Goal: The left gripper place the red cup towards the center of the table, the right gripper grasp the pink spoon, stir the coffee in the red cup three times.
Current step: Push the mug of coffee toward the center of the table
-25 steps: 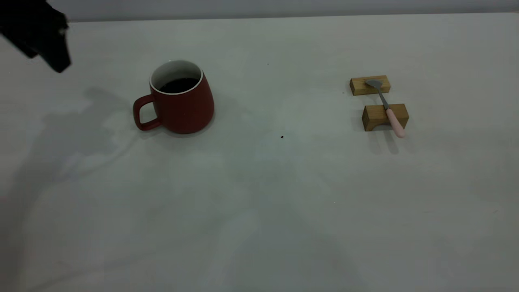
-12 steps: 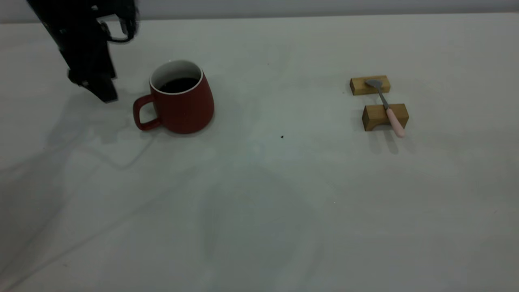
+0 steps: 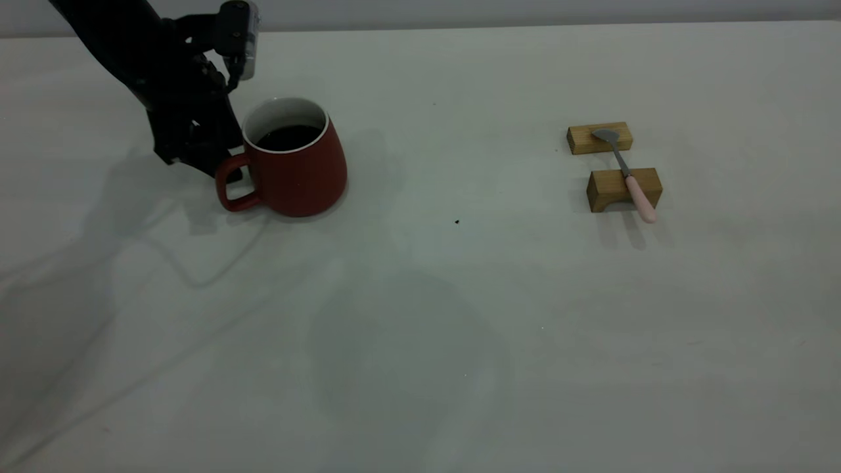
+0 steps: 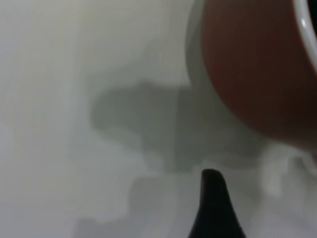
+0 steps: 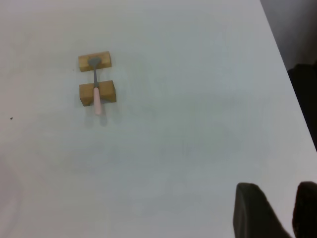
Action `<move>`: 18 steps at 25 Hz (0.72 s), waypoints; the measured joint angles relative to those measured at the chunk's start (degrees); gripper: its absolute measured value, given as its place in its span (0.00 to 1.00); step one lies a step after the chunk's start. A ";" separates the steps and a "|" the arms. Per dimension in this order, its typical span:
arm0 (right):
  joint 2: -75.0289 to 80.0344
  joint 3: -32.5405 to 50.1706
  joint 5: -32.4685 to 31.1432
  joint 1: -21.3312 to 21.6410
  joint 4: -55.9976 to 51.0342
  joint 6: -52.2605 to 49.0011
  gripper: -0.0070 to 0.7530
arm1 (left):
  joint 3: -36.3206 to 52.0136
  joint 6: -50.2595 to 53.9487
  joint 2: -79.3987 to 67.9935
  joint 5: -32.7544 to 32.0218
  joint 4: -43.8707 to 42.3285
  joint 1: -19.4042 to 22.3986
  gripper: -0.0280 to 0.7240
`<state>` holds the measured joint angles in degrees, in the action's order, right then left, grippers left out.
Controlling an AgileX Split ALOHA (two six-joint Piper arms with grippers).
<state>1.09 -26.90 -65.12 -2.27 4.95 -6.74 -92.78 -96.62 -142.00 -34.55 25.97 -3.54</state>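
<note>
The table (image 3: 460,341) carries the red cup (image 3: 299,171) left of centre, coffee (image 3: 289,136) inside. The left gripper (image 3: 197,154) sits at its handle; its jaws are wide open. It should close squarely, then slide level. The pink spoon (image 3: 631,180) lies across two blocks (image 3: 623,189).

the red cup (image 3: 294,159) stands left on the table (image 3: 420,315), the pink spoon (image 3: 631,177) right across two wooden blocks (image 3: 599,138).

The left gripper (image 3: 220,167) sits low behind the handle of the red cup (image 3: 295,167), fingertips spread wide, the wrist view is a blur with the cup cut off, and the right gripper (image 5: 280,210) shows only clipped fingertips.
</note>
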 joint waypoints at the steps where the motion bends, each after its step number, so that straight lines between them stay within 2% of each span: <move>1: 0.00 0.00 0.00 0.00 0.00 0.00 0.32 | -0.02 -0.14 -0.23 0.13 0.78 -0.12 0.82; 7: 0.00 0.00 0.00 0.00 0.00 0.00 0.32 | -0.02 -0.57 -0.42 0.22 4.49 -2.28 0.82; 15: 0.00 0.00 0.00 0.00 0.00 0.00 0.32 | -0.02 -0.57 -0.42 0.72 7.07 -7.70 0.82; 18: 0.00 0.00 0.00 0.00 0.00 0.00 0.32 | -0.02 -0.63 -0.42 1.68 10.82 -9.41 0.82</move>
<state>1.09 -26.90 -65.12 -2.27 4.95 -6.74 -92.80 -97.25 -142.42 -32.87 36.79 -12.95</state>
